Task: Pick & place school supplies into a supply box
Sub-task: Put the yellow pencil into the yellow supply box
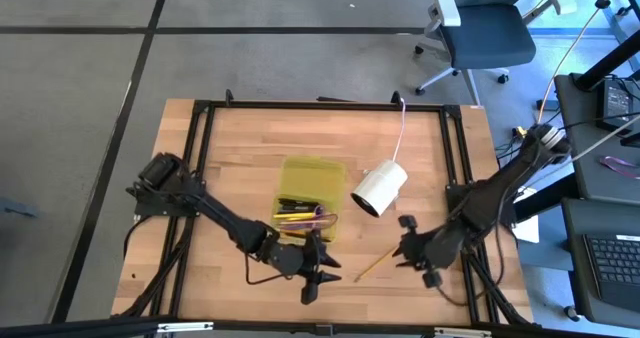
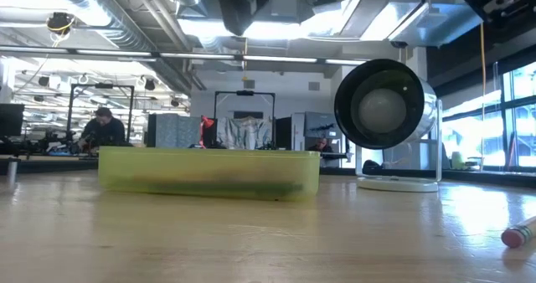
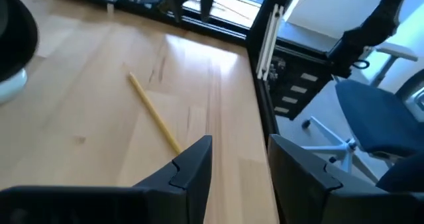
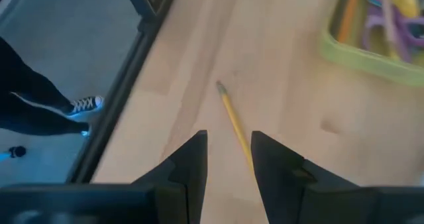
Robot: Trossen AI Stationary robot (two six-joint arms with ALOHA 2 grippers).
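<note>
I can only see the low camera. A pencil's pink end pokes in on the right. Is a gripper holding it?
Observer: No. The yellow pencil lies flat on the table. The right gripper is at one end of it, jaws part open well above the table.
Operator: Where's the other gripper?
Observer: The left gripper is by the near edge, on the pencil's other side, open and empty.
Operator: What's in the yellow-green box? It looks blurry to me.
Observer: From above, the supply box holds purple-handled scissors and some orange and yellow pens.
</note>
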